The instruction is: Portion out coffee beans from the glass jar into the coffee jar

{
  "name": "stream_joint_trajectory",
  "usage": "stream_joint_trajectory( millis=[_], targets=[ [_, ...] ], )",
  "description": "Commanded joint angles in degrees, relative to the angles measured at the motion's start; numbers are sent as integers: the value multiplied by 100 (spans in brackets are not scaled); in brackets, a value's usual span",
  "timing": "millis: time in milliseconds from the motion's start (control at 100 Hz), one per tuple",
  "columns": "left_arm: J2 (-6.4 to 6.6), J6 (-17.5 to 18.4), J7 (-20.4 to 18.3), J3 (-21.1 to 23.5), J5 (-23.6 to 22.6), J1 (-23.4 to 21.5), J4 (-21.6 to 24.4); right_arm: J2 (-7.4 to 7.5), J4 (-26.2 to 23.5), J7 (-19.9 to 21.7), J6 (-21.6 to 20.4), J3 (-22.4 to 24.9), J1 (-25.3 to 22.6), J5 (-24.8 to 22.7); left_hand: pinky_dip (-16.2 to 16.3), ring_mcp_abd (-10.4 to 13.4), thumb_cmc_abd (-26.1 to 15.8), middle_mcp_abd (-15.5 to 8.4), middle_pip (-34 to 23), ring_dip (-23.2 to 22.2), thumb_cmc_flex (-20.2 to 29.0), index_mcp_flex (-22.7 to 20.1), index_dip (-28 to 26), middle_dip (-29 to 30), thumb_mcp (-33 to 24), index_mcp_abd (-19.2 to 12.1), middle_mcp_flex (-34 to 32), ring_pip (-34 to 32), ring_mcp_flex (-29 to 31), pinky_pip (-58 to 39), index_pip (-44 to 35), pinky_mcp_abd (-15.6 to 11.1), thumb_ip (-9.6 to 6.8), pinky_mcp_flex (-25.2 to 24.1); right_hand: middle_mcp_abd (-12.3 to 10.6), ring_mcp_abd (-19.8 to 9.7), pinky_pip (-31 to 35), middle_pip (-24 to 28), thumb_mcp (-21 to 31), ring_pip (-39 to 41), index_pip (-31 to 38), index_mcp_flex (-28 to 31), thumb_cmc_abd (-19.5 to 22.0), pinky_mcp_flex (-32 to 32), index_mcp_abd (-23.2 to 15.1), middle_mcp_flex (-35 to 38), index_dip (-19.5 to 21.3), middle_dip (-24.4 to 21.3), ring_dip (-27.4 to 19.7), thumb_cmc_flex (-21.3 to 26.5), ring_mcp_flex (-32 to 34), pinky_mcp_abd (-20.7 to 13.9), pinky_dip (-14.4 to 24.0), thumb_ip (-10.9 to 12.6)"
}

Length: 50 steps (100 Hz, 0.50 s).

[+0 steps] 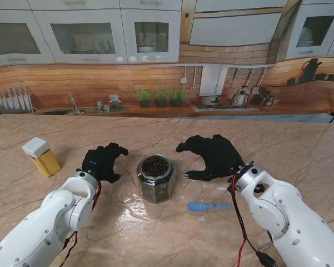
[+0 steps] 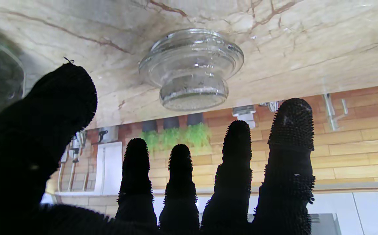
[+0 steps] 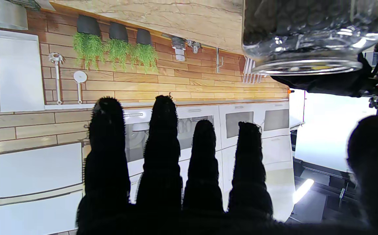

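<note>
Marble table (image 1: 172, 239) — glass jar (image 1: 155, 178), wood-plank kitchen backdrop (image 1: 100, 83)

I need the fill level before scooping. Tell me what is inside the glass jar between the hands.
The glass jar is open and holds dark coffee beans up to near its rim. What lies beneath the top layer, down at the jar's bottom, is covered by beans.

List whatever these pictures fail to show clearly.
- Clear glass lid: plain in the left wrist view; from the stand it is too faint to pick out on the table.
- Hexagonal glass jar of coffee beans: the right wrist view's edge crops its base.
- Blue plastic spoon: neither wrist view shows it.
</note>
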State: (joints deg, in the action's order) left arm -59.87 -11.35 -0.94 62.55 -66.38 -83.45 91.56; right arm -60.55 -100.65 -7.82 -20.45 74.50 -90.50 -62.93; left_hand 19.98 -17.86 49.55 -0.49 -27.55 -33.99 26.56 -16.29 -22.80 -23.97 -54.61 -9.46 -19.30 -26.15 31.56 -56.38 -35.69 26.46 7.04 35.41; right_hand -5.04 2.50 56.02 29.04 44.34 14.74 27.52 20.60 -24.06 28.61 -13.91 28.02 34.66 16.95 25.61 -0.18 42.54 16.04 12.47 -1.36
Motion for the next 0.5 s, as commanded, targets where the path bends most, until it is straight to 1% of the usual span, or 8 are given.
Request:
stream_joint_trajectory(
  millis=[0,140,270,310,390,430,490],
  targets=[
    [-62,-36,44,-76,27,111,-197,8,32,-14,-9,22,-69,-20,29,-21,276,-75,159,-125,11,178,-65,-55,-184,-187,250,-99,8,-120,-207,-34,0,118,27,76,61,1,173,22,23,19,-4,-11,-57,-98,-37,-21,2,-89,-42,125,-62,94],
    [-97,-277,203,-418,210,487,-619,15,62,-22,-34,62,-103,-47,-22,36,205,-152,60,-207,102,222,-106,-118,-210,-225,249,-195,152,-235,-299,-235,-33,350,24,57,79,19,177,33,38,42,1,-2,-64,-62,-30,-12,12,-98,-20,119,-77,94],
    [-133,-447,226,-608,456,762,-910,17,100,-43,-21,74,-128,-61,-64,74,5,-263,-5,-272,137,214,-131,-170,-166,-297,182,-261,252,-357,-361,-347,-77,476,9,57,101,32,176,40,51,60,10,14,-63,-46,-23,0,23,-104,-9,118,-86,91],
    [-148,-493,221,-640,567,823,-965,19,114,-50,-23,74,-131,-71,-78,53,-36,-288,-12,-288,165,185,-139,-181,-146,-334,156,-279,301,-389,-380,-390,-97,507,16,49,109,35,175,45,56,67,8,18,-61,-42,-21,4,27,-103,1,102,-90,90],
    [-158,-528,149,-680,703,931,-1042,21,148,-53,-20,62,-126,-69,-92,29,-72,-291,-15,-308,193,152,-142,-189,-120,-343,102,-307,394,-437,-391,-383,-121,547,-7,50,124,44,175,47,60,72,12,39,-80,-26,-18,11,33,-103,6,102,-96,90],
    [-161,-558,76,-699,772,977,-1062,22,165,-49,-15,54,-119,-68,-93,38,-99,-280,-11,-351,199,114,-146,-195,-89,-346,8,-371,535,-522,-397,-402,-138,588,-2,49,133,44,174,52,64,79,10,48,-81,-22,-16,13,37,-103,21,111,-97,89],
    [-161,-580,-58,-703,900,1032,-1087,24,189,-46,-13,39,-105,-72,-124,-5,-151,-245,35,-377,107,128,-125,-193,-7,-333,12,-348,545,-566,-340,-306,-144,577,-18,49,142,49,171,57,66,83,12,52,-94,-6,-14,17,42,-103,33,107,-100,88]
  ],
)
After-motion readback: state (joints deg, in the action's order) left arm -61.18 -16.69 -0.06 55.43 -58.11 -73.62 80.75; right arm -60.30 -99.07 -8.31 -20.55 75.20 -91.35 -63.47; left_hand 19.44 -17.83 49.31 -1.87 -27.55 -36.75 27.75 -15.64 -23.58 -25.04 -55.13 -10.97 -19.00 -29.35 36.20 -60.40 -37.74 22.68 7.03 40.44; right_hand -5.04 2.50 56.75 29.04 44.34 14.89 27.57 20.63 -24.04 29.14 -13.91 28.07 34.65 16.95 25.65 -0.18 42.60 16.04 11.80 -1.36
